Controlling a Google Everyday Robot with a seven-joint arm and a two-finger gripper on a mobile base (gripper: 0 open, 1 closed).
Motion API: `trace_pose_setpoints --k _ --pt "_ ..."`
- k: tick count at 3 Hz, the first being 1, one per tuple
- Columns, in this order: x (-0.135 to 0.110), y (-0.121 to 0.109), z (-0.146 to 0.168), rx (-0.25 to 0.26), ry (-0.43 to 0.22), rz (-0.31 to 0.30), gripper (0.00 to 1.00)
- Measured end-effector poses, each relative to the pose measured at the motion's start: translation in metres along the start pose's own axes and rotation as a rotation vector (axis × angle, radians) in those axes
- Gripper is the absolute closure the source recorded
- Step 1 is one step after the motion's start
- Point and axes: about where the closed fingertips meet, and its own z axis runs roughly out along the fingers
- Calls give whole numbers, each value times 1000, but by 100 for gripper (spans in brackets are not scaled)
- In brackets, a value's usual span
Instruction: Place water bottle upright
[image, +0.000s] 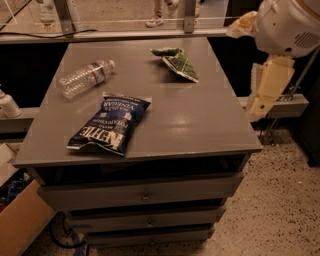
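Observation:
The water bottle is a small clear ribbed bottle with a white cap and a red-white-blue label band. It lies on its side at the far left of the grey table, cap pointing right and away. My gripper hangs with the white arm off the table's right edge, well apart from the bottle and holding nothing that I can see.
A blue chip bag lies flat near the front left. A green snack bag lies at the far middle. An opaque white bottle stands off the table's left side. A cardboard box sits on the floor at the lower left.

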Motion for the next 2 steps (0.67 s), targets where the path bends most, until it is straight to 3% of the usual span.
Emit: trace_pose_setpoints --k 1,2 --pt "-52 -14 23 -2 -101 -150 0" --pt "-52 -14 23 -2 -101 -151 0"
